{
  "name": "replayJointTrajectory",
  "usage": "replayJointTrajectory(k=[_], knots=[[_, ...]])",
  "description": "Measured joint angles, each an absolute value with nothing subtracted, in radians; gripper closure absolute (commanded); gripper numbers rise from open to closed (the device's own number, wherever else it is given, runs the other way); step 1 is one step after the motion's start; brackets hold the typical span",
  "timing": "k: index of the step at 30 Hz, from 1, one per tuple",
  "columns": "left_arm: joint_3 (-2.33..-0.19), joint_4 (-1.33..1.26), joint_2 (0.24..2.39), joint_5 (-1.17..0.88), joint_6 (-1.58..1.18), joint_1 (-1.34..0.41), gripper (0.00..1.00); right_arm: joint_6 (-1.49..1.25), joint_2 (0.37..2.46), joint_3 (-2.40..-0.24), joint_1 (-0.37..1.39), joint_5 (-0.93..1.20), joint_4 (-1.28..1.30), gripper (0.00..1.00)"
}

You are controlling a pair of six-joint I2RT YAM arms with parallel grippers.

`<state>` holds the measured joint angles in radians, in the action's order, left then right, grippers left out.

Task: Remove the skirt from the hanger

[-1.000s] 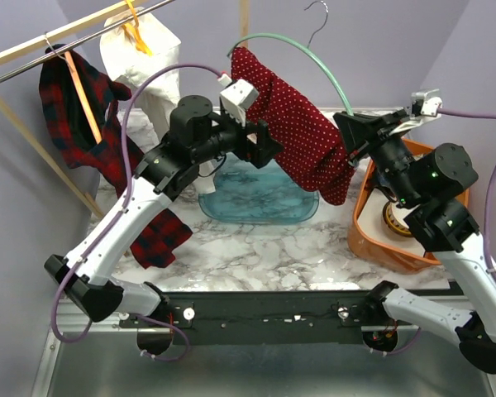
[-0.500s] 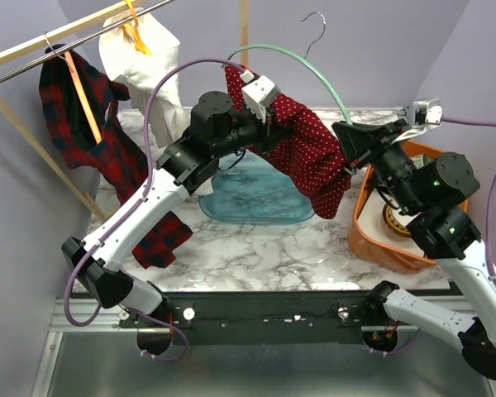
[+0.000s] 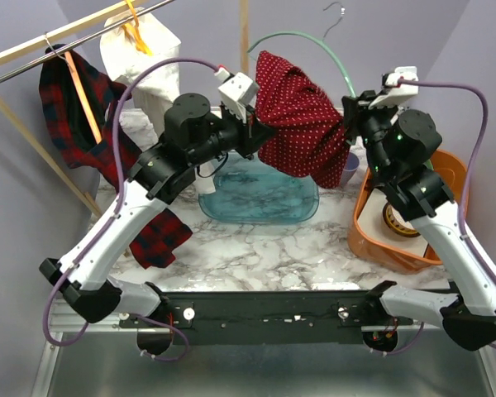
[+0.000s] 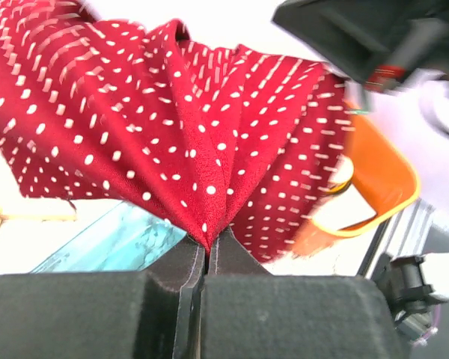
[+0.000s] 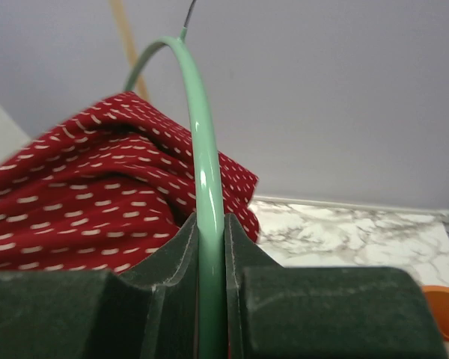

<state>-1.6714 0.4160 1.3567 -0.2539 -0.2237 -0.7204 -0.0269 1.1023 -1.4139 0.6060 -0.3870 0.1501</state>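
Currently left gripper (image 4: 206, 250) pinches only a thin skirt (image 4: 172, 127) fold; right gripper (image 5: 209, 239) clamps the hanger (image 5: 200, 142). Pull hard and you risk fabric slipping free, or the hanger twisting.

Three garments (image 3: 302, 116), perhaps three hangers (image 3: 291, 34)

— Home, shop, or lab?
— Lab, a staged robot cell. Plain lilac wall panels (image 3: 479, 50) closing in a marble-patterned tabletop (image 3: 256, 248), black mounting rail (image 3: 273, 310) bolted along the near edge, bare wooden clothes rack (image 3: 16, 51) holding a red plaid garment (image 3: 74, 116).
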Motion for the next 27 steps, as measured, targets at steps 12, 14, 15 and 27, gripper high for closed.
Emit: replayJointTrajectory(k=[12, 14, 15, 27], knots=[[-1.848, 0.444, 1.217, -0.202, -0.306, -0.722, 1.00, -0.124, 1.191, -1.598, 0.387, -0.366, 0.255, 0.99], [-1.874, 0.443, 1.213, -0.199, -0.302, -0.722, 1.00, -0.129, 1.189, -1.612, 0.387, -0.366, 0.255, 0.99], [-1.886, 0.442, 1.215, -0.198, -0.299, -0.723, 1.00, -0.130, 1.187, -1.615, 0.387, -0.366, 0.255, 0.99], [-1.908, 0.379, 1.226, -0.208, -0.323, -0.724, 1.00, -0.119, 1.238, -1.676, 0.350, -0.382, 0.295, 0.99]])
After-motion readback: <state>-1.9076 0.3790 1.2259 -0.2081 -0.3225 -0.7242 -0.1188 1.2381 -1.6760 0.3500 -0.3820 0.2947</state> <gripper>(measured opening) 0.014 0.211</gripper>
